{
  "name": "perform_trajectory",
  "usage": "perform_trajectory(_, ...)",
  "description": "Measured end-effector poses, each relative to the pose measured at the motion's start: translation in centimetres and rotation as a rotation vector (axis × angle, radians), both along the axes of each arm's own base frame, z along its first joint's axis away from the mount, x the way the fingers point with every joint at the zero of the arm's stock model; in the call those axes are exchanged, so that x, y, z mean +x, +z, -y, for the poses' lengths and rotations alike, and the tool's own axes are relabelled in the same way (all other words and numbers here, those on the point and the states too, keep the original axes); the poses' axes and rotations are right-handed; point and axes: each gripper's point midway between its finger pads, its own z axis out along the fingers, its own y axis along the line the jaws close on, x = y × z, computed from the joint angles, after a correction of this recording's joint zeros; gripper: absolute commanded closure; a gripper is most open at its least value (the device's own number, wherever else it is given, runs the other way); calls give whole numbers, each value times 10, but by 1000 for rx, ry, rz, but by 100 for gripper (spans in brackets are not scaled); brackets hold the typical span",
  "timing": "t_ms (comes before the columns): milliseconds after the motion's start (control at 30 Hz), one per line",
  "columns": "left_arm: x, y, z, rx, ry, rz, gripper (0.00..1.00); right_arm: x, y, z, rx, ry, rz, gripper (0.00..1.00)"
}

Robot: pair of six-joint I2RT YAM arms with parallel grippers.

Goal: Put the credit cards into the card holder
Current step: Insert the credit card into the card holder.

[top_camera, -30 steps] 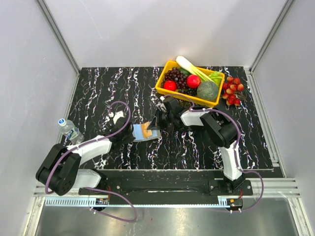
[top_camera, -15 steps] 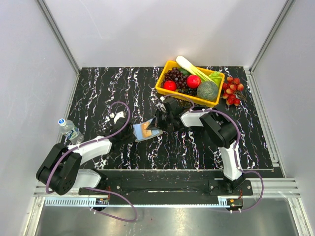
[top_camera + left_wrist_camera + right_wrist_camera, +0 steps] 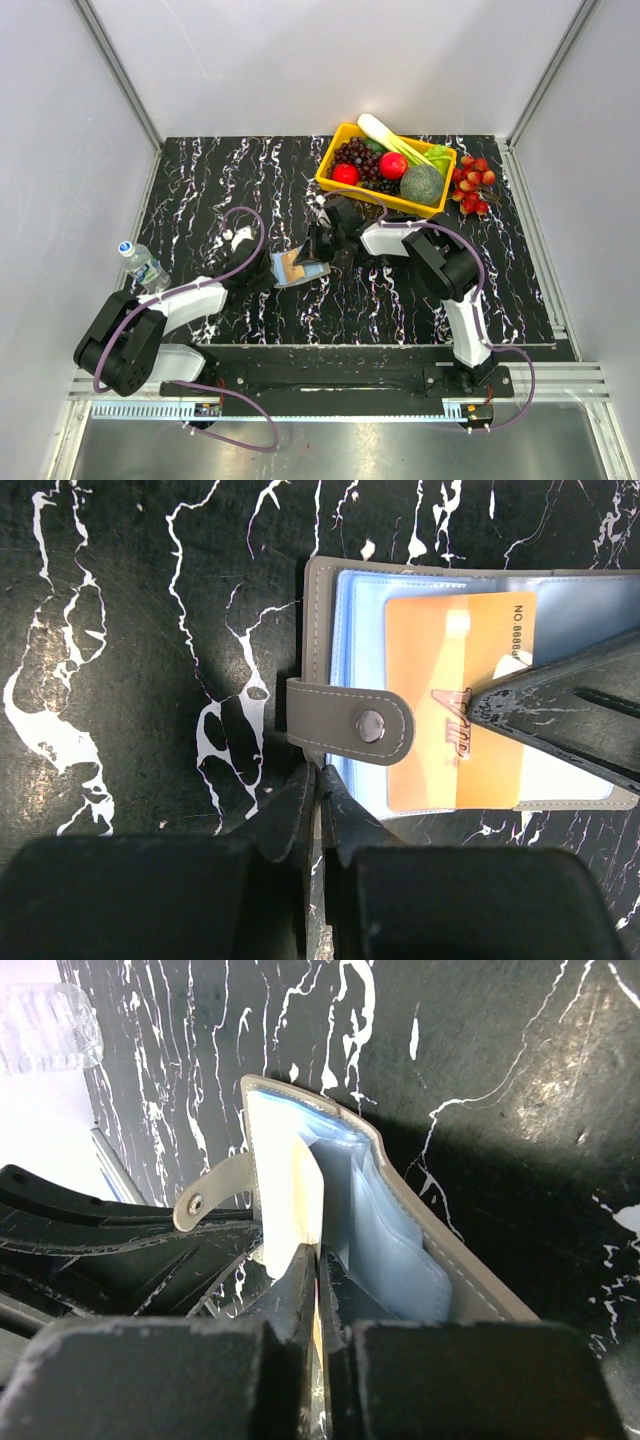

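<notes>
One orange credit card point(image 3: 440, 680), pinched by the right gripper point(image 3: 316, 1256), now sits seemingly deeper in the grey card holder point(image 3: 318, 620) that the left gripper point(image 3: 318, 782) clamps at the worktop's point(image 3: 200, 180) middle, so insertion looks nearly complete.

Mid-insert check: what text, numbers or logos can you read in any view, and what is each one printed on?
"NO.8888": along one edge of the orange card lying on the open card holder; any further characters are covered by the right claw.
"VIP": stylised logo on the same card, partly covered by that claw.
Water bottle label: too small to read.
No other text is legible.
</notes>
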Motion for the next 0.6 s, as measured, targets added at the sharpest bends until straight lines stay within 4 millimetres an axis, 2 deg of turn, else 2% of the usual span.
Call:
perform_trajectory(267, 0, 0, 0, -2, 1, 1, 100, 1, -9, 5, -34, -21, -13, 77)
perform_trajectory(600, -1, 1, 7, -32, -17, -5, 100, 2, -7, 16, -55, -44, -11, 69)
